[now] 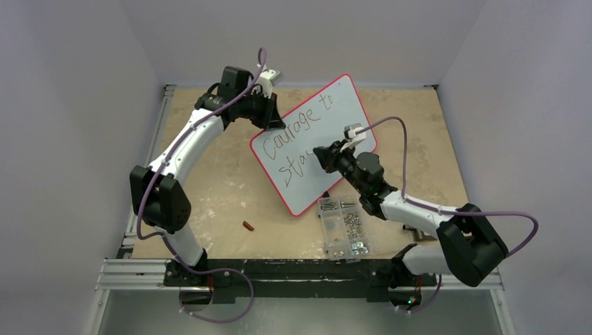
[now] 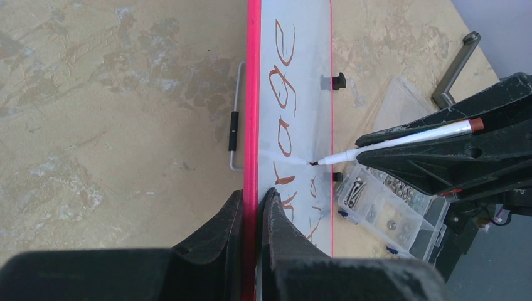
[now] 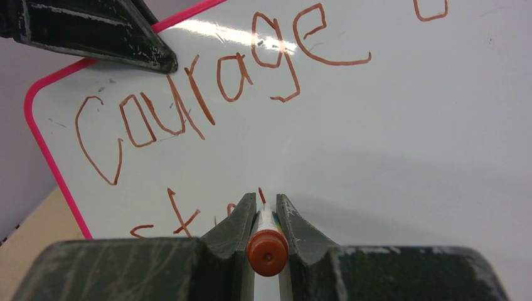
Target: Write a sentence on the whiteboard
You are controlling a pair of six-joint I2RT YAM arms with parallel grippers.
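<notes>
The whiteboard [image 1: 328,115] with its pink rim stands tilted on the table. My left gripper [image 1: 271,118] is shut on its upper left edge; in the left wrist view the jaws [image 2: 254,202] pinch the rim. The sentence [image 1: 301,132] reads "Courage to" with "sta" begun below. My right gripper [image 1: 322,155] is shut on a white marker [image 2: 408,135] with an orange-red end [image 3: 267,251]. Its tip [image 2: 312,163] touches the board on the second line, just past "sta" [image 3: 179,216]. The newest stroke shows just beyond the right fingers.
A clear compartment box of screws [image 1: 342,227] lies just below the board's lower corner, near my right arm. A small reddish-brown piece [image 1: 248,225] lies on the tabletop to its left. A wire stand [image 2: 235,119] sticks out behind the board's edge.
</notes>
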